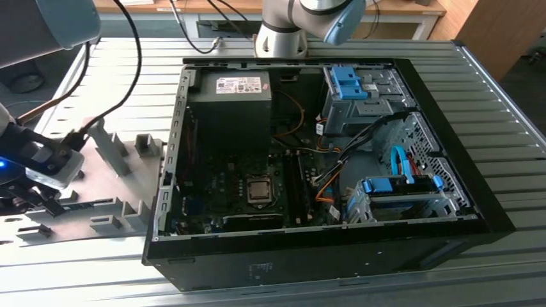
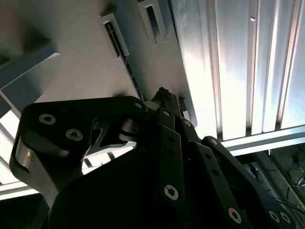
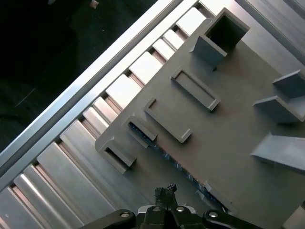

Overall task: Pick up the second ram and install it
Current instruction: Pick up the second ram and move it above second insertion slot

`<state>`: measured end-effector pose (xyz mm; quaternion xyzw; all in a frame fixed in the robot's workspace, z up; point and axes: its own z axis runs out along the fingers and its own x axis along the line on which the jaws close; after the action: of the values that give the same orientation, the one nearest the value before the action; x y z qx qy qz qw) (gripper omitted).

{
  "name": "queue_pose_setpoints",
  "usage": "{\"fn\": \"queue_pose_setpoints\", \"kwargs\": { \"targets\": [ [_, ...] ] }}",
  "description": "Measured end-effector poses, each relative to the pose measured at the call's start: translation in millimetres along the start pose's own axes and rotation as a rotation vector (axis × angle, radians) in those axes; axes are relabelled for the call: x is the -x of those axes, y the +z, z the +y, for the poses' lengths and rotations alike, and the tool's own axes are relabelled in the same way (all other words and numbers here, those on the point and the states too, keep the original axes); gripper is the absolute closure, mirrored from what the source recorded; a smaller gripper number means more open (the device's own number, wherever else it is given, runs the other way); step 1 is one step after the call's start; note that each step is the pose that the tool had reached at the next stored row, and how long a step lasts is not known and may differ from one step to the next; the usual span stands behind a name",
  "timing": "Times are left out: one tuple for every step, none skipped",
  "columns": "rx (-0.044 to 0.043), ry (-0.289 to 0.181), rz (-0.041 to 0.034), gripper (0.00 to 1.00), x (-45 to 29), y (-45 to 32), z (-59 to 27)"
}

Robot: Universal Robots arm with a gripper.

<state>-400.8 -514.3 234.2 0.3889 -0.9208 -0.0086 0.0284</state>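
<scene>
The black gripper (image 2: pixel 164 95) comes in from six o'clock, and its linkage bars and screws cover the near part of the scene. Its tip stands at the edge of the grey holder plate (image 2: pixel 71 71). From the tip toward eleven o'clock runs a thin dark strip, the second ram (image 2: pixel 129 71), seen on its edge, and it ends in a slotted block (image 2: pixel 114 38). Whether the tip touches it is not clear. Another slotted block (image 2: pixel 155 16) sits at twelve o'clock. The ribbed metal table (image 2: pixel 238 71) lies from one to three o'clock.
</scene>
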Motion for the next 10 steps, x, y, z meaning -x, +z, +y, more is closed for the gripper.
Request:
{"fn": "queue_pose_setpoints", "kwargs": {
  "targets": [
    [-0.0005,-0.011,0.0004,0.89,0.0,0.0,0.0],
    [-0.0010,-0.022,0.0008,0.89,0.0,0.0,0.0],
    [-0.0016,-0.034,0.0013,0.89,0.0,0.0,0.0],
    [-0.0021,-0.046,0.0018,0.89,0.0,0.0,0.0],
    [-0.0026,-0.057,0.0022,0.89,0.0,0.0,0.0],
    [-0.0032,-0.069,0.0026,0.89,0.0,0.0,0.0],
    [-0.0037,-0.080,0.0031,0.89,0.0,0.0,0.0],
    [-0.0042,-0.092,0.0035,0.89,0.0,0.0,0.0],
    [-0.0048,-0.103,0.0039,0.89,0.0,0.0,0.0],
    [-0.0053,-0.116,0.0044,0.89,0.0,0.0,0.0]
  ]
}}
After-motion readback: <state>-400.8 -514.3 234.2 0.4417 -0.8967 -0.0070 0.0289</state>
